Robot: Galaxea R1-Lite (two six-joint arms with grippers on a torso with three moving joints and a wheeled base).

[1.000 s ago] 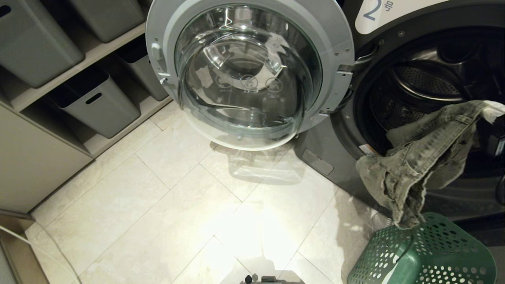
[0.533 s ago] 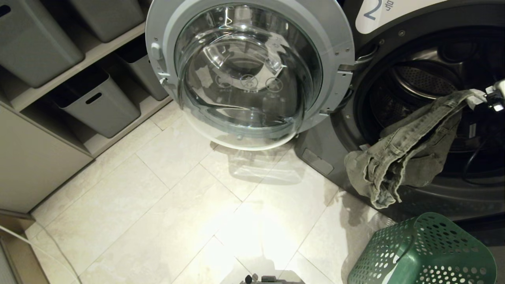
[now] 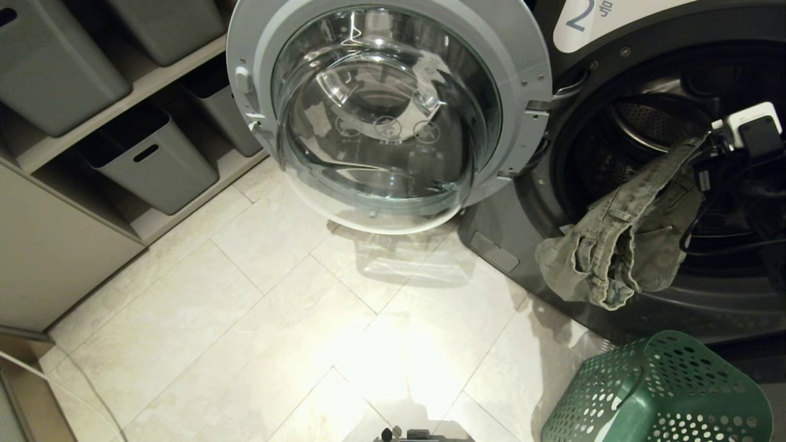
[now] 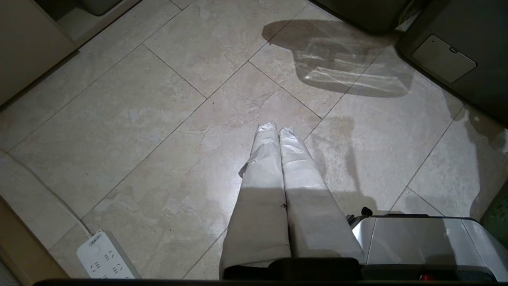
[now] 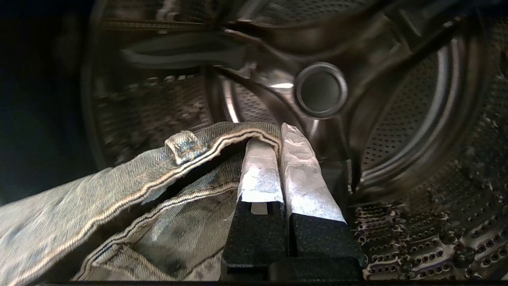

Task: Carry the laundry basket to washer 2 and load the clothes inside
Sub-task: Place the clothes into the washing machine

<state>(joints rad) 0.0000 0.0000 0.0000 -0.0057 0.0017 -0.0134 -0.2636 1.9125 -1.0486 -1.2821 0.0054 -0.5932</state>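
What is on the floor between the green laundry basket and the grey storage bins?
Head view: only bare floor tiles between the laundry basket and the storage bins.

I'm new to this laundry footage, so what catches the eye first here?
The big round glass door of dark grey washer 2 swung wide open. Then the grey-beige denim clothes draped over the drum's lip, the right gripper pinching the waistband inside the drum. The dark green perforated laundry basket stands on the floor below.
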